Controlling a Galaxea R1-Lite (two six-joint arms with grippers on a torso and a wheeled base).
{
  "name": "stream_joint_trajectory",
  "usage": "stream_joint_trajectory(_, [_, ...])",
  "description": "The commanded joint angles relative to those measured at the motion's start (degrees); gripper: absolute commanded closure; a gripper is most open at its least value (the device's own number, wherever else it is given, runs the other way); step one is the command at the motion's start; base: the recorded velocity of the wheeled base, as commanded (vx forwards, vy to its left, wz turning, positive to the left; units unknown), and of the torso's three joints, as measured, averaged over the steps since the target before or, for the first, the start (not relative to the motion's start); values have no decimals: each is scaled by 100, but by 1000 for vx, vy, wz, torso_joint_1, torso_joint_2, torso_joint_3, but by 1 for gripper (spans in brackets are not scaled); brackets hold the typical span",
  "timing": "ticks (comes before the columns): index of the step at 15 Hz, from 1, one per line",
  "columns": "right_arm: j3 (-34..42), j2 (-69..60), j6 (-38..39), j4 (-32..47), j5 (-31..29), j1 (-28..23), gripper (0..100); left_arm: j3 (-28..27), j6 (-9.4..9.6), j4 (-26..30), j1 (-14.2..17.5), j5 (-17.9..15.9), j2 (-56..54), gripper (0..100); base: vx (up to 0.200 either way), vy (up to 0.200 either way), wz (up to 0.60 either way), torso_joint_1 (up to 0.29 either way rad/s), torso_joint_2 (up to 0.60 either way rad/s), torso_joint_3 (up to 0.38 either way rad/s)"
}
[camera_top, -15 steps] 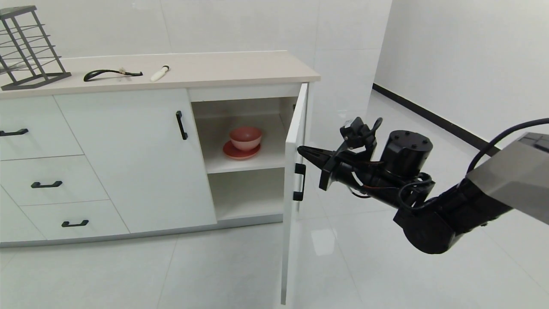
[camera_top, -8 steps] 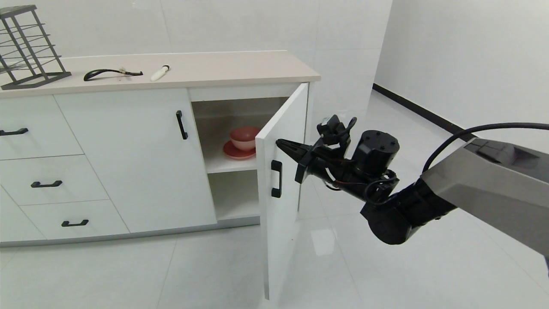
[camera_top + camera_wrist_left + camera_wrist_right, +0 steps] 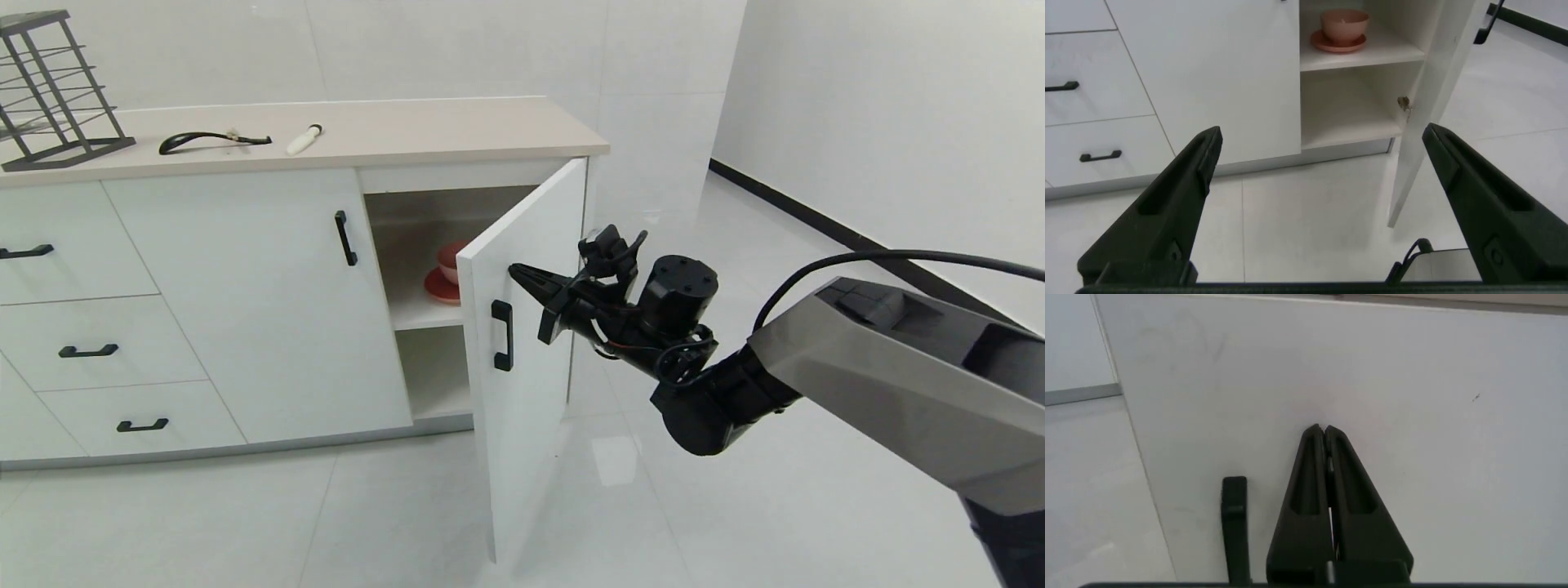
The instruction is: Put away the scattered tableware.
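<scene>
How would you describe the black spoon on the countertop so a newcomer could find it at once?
On the beige countertop of the white cabinet, a dark wire rack stands at the left end, with two utensils lying to its right. The black spoon is the one nearer the rack, long and curved; the white utensil beside it is short.

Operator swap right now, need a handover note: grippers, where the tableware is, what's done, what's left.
Right gripper: shut, empty, tips against the outer face of the half-open cabinet door, beside its handle.
Left gripper: open, empty, held low, facing the cabinet.
Done: pink bowl sits on pink plate on the upper shelf.
Left: door not yet closed; black spoon and white utensil lie on the countertop.
</scene>
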State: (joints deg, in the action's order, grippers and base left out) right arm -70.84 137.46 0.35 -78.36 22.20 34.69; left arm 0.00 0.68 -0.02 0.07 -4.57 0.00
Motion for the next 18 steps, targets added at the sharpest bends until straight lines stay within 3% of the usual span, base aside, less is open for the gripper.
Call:
stream_joint_trajectory(1, [-308, 237, 0, 5, 4, 11, 100, 0, 2, -6, 1, 0, 0, 0, 200, 200, 0, -12, -2, -2])
stream_joint_trajectory(7, [-773, 492, 0, 23, 4, 29, 100, 0, 2, 2, 1, 9, 0, 0, 33, 200, 0, 5, 2, 2])
stream_joint_trajectory(10, [-352, 167, 0, -30, 13, 134, 100, 0, -7, 2, 1, 9, 0, 0, 0, 67, 0, 2, 4, 2])
stream_joint_trajectory(14, [1942, -1564, 0, -355, 13, 231, 100, 0, -7, 2, 1, 9, 0, 0, 0, 0, 0, 0, 0, 0])
stream_joint_trajectory(15, [2997, -2575, 0, -364, 56, 327, 100, 0, -7, 2, 1, 9, 0, 0, 0, 0, 0, 0, 0, 0])
stream_joint_trajectory(18, [4904, -5036, 44, -320, 39, 556, 100, 0, -7, 2, 1, 9, 0, 0, 0, 0, 0, 0, 0, 0])
